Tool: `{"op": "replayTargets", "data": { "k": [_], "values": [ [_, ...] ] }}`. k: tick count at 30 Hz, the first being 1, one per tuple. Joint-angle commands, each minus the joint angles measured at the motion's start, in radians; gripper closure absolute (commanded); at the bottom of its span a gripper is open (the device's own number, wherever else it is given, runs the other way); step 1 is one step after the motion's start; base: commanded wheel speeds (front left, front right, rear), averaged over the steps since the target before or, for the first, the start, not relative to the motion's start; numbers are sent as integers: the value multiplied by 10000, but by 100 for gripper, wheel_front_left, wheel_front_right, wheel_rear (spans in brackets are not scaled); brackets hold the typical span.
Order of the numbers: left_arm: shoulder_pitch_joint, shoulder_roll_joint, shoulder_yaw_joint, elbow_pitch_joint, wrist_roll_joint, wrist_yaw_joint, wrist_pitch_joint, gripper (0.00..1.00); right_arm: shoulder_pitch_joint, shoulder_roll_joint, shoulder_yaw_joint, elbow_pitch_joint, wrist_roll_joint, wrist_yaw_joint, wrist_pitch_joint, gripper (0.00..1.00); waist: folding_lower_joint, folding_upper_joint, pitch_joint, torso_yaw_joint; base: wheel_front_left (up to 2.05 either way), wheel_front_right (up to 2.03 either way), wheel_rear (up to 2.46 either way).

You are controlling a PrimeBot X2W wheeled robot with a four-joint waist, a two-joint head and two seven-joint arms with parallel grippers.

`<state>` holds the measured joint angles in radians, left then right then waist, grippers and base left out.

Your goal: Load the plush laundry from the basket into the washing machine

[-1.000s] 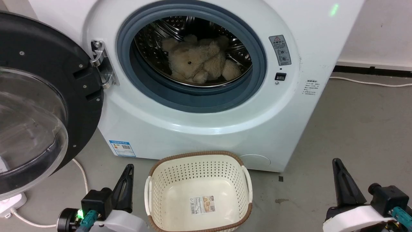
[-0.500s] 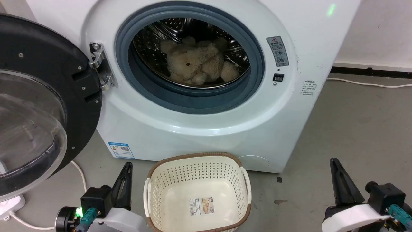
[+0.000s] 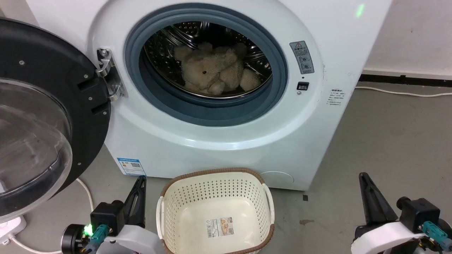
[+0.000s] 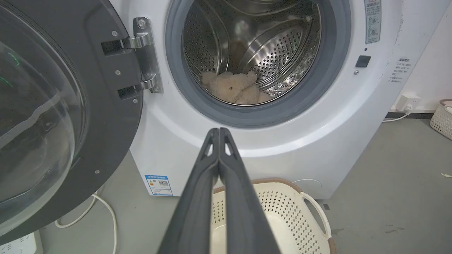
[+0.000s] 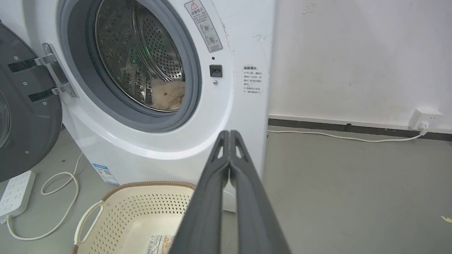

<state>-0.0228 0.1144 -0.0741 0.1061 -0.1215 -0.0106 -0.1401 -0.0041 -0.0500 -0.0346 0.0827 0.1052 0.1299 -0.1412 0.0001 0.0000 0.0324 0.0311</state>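
The cream-beige plush laundry (image 3: 213, 72) lies inside the steel drum of the washing machine (image 3: 226, 141), behind the grey door seal; it also shows low in the drum as plush (image 4: 235, 88) and plush (image 5: 167, 97). The cream basket (image 3: 215, 211) stands on the floor before the washer, holding nothing but its label sticker; basket (image 4: 282, 218), basket (image 5: 134, 218). My left gripper (image 3: 142, 180) hangs left of the basket, shut and holding nothing, its tips (image 4: 219, 131) pressed together. My right gripper (image 3: 362, 176) hangs right of the basket, also shut with nothing in it, tips (image 5: 229, 133) together.
The round black-framed glass door (image 3: 39, 116) stands swung wide to the left. A white power strip (image 3: 10, 225) and cable (image 3: 86, 192) lie on the floor under it. A cord (image 3: 402, 92) runs along the wall at right; grey floor stretches to the right.
The whole head view has shifted slightly, so the camera moved; washer and basket appear a little lower and to the left. Both grippers stay shut beside the basket.
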Motion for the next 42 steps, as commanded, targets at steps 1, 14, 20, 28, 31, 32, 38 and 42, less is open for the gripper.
{"op": "replayTargets", "data": {
  "k": [1, 14, 20, 28, 31, 32, 38, 42],
  "values": [
    [108, -30, 68, -90, 92, 45, 62, 100, 20, -1, 22, -96, -86, 4, 68, 100, 0, 0, -9, -8, 0, 0, 0],
    [132, -151, 201, -283, 314, 57, 327, 100, 24, -1, 87, -241, -277, 5, 334, 100, 0, 0, -71, -68, 0, 0, 0],
    [145, -216, 273, -387, 435, 64, 471, 100, 27, -2, 121, -319, -380, 5, 478, 100, 0, 0, -105, -101, 0, 0, 0],
    [159, -291, 356, -505, 572, 71, 634, 100, 29, -2, 161, -409, -499, 6, 642, 100, 0, 0, -143, -138, 0, 0, 0],
    [165, -319, 387, -550, 623, 74, 696, 100, 30, -2, 176, -442, -543, 6, 704, 100, 0, 0, -158, -152, 0, 0, 0],
    [167, -329, 397, -565, 640, 75, 716, 100, 30, -2, 181, -453, -558, 6, 725, 100, 0, 0, -163, -156, 0, 0, 0],
    [178, -384, 458, -653, 743, 80, 838, 100, 32, -2, 210, -520, -646, 6, 847, 100, 0, 0, -191, -184, 0, 0, 0],
    [185, -422, 499, -713, 812, 84, 920, 100, 33, -2, 230, -565, -705, 6, 929, 100, 0, 0, -211, -202, 0, 0, 0]
  ]
}}
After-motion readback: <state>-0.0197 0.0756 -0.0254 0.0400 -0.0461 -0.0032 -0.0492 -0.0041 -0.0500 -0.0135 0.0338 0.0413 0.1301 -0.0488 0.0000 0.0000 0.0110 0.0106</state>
